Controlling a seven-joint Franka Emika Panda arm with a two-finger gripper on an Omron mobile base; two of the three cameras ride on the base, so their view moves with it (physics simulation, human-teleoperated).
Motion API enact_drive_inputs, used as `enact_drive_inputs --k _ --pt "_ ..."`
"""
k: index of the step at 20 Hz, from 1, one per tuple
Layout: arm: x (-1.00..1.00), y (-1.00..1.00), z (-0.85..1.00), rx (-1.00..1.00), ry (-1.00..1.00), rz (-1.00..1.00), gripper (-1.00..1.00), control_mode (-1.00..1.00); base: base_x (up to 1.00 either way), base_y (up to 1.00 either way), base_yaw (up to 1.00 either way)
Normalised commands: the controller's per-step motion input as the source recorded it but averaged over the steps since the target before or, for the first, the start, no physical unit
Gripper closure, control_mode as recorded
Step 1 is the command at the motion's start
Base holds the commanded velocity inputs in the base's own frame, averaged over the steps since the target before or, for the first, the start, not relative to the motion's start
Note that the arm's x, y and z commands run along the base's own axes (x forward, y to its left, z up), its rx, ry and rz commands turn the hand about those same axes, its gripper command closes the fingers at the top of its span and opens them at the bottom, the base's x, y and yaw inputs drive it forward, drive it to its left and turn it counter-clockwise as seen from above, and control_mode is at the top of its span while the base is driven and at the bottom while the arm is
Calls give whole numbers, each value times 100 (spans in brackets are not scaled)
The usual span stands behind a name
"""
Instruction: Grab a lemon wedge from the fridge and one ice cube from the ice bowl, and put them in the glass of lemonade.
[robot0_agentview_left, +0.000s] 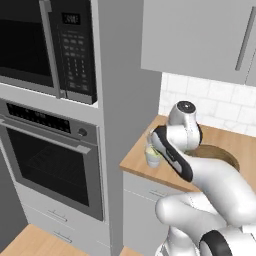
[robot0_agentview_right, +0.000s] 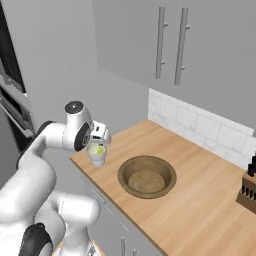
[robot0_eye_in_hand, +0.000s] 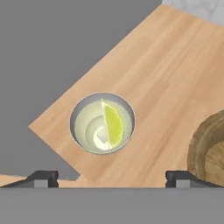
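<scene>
**Wedge in the glass, claw spread above it**

While the gripper hangs over the counter's corner, its two fingertips stand wide apart at the bottom of the hand view, pinching nothing. Between and beyond them sits the glass, upright near the counter's front edge, with the wedge inside it, standing on edge in the pale drink. From the right base view, the glass sits just under the hand, with the wedge showing yellow-green at its top. The bowl rests beside the glass, apart from it, farther along the counter. A knife block stands at the far right.
</scene>
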Motion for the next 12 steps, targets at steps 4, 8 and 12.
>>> enact_drive_inputs --k 4,8,12 --pt "-100 -8 17 0 -31 0 -100 -100 0 0 0" --pt "-100 0 15 0 -34 0 -100 -100 0 0 0" --pt "-99 0 46 0 -47 0 -100 -100 0 0 0"
